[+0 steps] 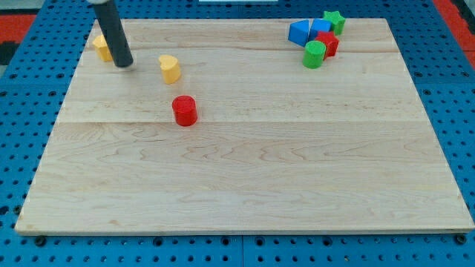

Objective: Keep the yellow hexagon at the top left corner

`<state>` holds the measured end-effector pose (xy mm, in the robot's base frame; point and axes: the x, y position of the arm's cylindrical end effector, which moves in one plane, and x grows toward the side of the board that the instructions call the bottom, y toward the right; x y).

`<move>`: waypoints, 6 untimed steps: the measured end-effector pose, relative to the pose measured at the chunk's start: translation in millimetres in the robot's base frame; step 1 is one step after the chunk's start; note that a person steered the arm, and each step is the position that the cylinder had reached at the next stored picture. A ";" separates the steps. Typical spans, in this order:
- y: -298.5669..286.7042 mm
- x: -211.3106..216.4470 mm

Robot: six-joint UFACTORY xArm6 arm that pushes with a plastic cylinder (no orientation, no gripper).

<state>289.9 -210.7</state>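
Note:
A yellow hexagon (101, 47) sits near the board's top left corner, partly hidden behind my dark rod. My tip (124, 64) rests on the board just right of and below the hexagon, touching or nearly touching it. A second yellow block (170, 68), rounded with a notch, stands to the right of the tip, clear of it. A red cylinder (184, 110) stands below that yellow block.
A cluster sits at the top right: a blue block (299, 32), another blue block (320, 27), a green star (335, 20), a red block (328, 43) and a green cylinder (315, 54). The wooden board (245, 185) lies on a blue pegboard.

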 end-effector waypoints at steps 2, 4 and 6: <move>9.8 15.7; -70.6 -13.6; 4.3 -18.5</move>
